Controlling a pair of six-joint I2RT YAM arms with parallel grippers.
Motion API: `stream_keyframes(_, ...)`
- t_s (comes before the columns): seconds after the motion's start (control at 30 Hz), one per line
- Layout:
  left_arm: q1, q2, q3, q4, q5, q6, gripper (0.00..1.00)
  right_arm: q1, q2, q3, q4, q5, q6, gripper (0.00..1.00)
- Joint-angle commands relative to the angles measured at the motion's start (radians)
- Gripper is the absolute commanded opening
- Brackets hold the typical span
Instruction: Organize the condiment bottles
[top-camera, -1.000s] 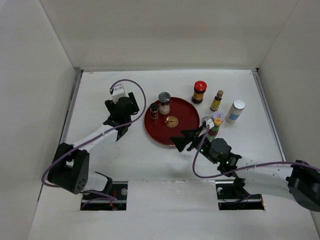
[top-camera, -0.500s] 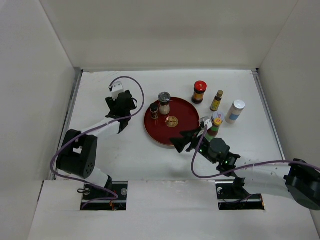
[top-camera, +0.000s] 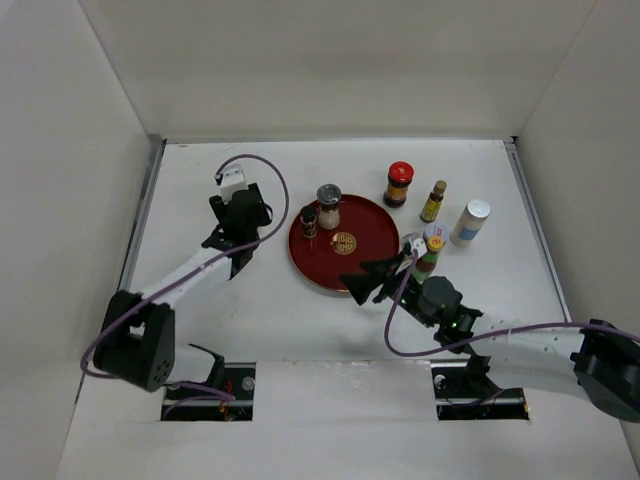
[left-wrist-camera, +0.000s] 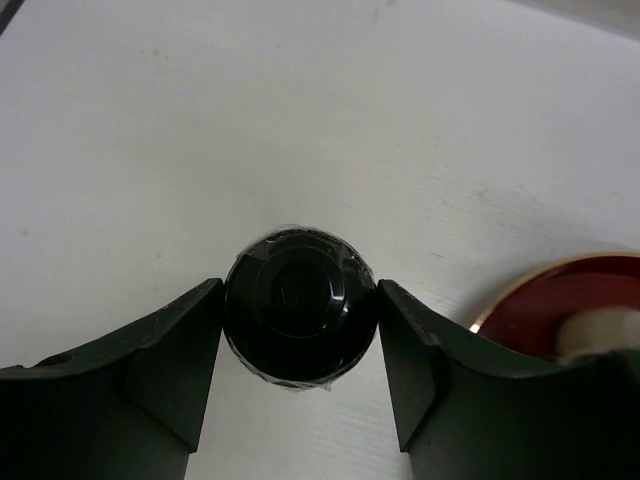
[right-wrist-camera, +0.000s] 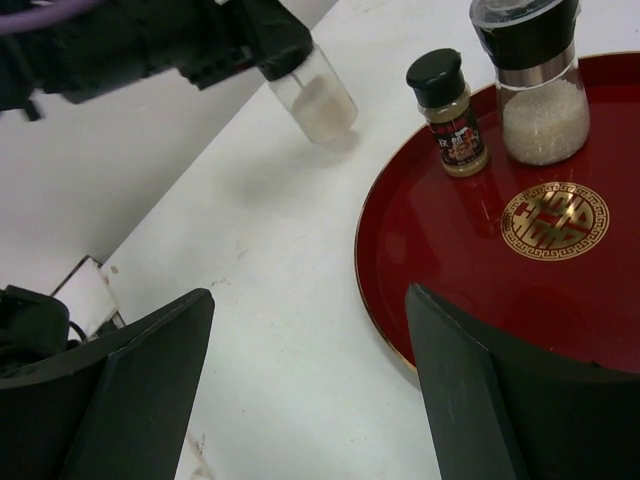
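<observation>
Pinching from both sides, the jaws of the left gripper (left-wrist-camera: 300, 300) are seen pressed against the black cap of a clear jar (right-wrist-camera: 318, 100) of pale powder. This jar is held tilted over the white table (top-camera: 250, 300), just left of the round red tray (top-camera: 365, 225) and apart from it. The right gripper (right-wrist-camera: 310, 300) is held above the near rim of the tray with its jaws spread wide and nothing between them. Two bottles are stood upright on the far left part of the tray: a small spice bottle (right-wrist-camera: 447, 115) and, just beside it, a taller shaker (right-wrist-camera: 530, 85) of white grains. Beyond the tray on the right, a red-lidded jar (top-camera: 399, 184), a yellow-capped bottle (top-camera: 433, 201) and a white bottle (top-camera: 470, 222) are set in a loose row. A green bottle (top-camera: 430, 245) is stood close by the right arm.
</observation>
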Motion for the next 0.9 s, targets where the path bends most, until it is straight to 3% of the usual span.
stream_keyframes(0.0, -0.090, -0.171, 0.015, 0.011, -0.013, -0.002, 0.31, -0.007, -0.010, 0.006, 0.059, -0.015, 0.010, 0.84)
stream_keyframes(0.3, -0.345, -0.179, 0.007, -0.040, -0.014, -0.091, 0.31, -0.021, -0.049, -0.009, 0.062, 0.007, 0.010, 0.82)
stream_keyframes(0.57, -0.399, -0.088, 0.024, 0.008, 0.010, -0.096, 0.31, -0.033, -0.081, -0.023, 0.060, 0.031, 0.004, 0.58)
stream_keyframes(0.87, -0.403, 0.006, -0.031, 0.135, 0.050, -0.104, 0.35, -0.039, -0.087, -0.020, 0.051, 0.071, -0.008, 0.58)
